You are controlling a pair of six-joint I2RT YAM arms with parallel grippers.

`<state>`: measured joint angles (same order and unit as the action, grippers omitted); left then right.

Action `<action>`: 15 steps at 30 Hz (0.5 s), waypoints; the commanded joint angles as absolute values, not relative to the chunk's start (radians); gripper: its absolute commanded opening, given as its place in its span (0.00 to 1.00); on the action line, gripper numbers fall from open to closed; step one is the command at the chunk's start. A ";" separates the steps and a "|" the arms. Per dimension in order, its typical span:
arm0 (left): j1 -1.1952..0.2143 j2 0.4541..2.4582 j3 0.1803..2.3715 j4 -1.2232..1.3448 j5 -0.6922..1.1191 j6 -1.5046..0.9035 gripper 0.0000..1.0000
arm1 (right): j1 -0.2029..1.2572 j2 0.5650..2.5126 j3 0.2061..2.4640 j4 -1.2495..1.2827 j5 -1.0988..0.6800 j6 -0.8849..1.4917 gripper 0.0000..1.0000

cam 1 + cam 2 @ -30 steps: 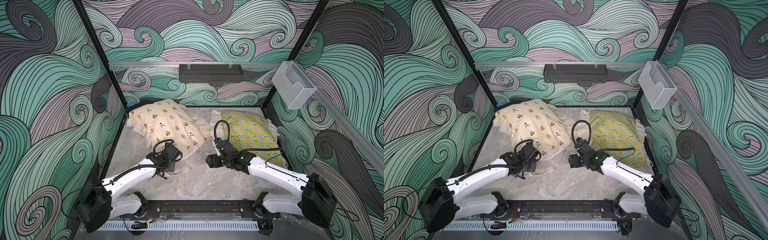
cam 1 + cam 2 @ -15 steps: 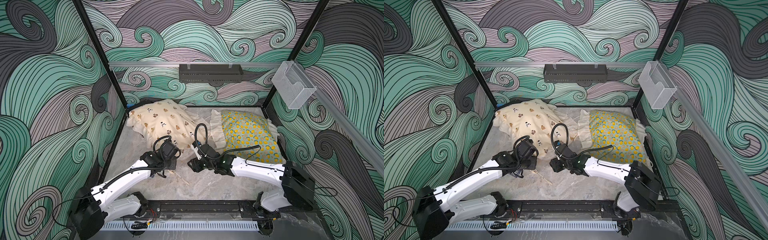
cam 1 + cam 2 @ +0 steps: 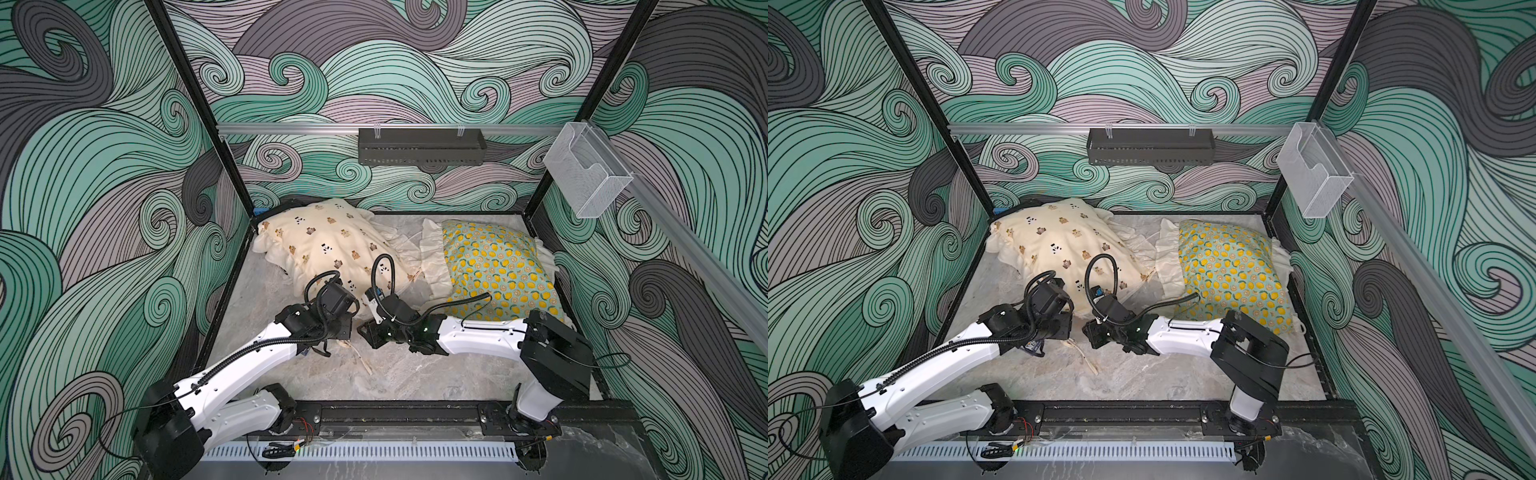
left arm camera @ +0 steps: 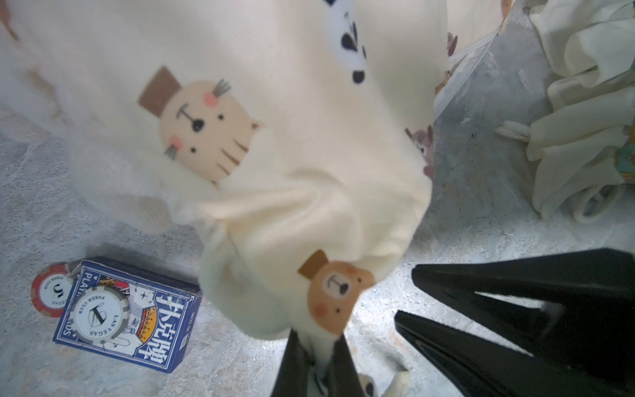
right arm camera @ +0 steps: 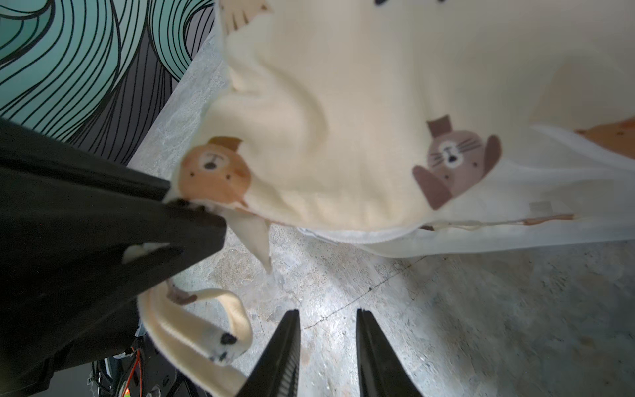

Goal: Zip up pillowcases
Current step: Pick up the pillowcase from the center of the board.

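Note:
The cream pillowcase (image 3: 332, 245) (image 3: 1059, 241) with bears and pandas lies at the back left. The mint pillowcase (image 3: 498, 266) (image 3: 1229, 266) with lemons lies at the back right. My left gripper (image 4: 318, 340) (image 3: 347, 332) is shut on the cream pillowcase's near corner (image 4: 330, 295), right at a bear print. My right gripper (image 5: 327, 312) (image 3: 366, 330) hovers just right of it over bare floor, open a narrow gap with nothing between its fingers. In the right wrist view, white inner fabric (image 5: 515, 233) shows below the cream cover's edge, and a loose cream strip (image 5: 206, 326) hangs under the left gripper (image 5: 192, 206).
A blue playing-card box (image 4: 127, 319) with a white poker chip (image 4: 99, 316) on it and a red chip (image 4: 49, 292) beside it lie on the floor near the held corner. A black tray (image 3: 419, 147) and a clear holder (image 3: 586, 174) hang on the rails.
My right arm has swung left from beside the lemon pillowcase to just beside the left gripper, and its jaws have narrowed. The left gripper has kept its hold on the cream corner.

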<state>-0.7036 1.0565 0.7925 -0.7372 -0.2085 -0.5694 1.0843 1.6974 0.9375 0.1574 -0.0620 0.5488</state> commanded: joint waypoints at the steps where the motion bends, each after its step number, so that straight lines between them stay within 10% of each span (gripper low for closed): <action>1: -0.698 1.027 0.808 -0.746 -0.220 -0.573 0.00 | 1.081 1.725 0.962 0.223 -0.095 0.557 0.32; 15: -0.698 0.980 0.760 -0.720 -0.242 -0.588 0.00 | 1.061 1.796 0.981 0.264 -0.117 0.552 0.39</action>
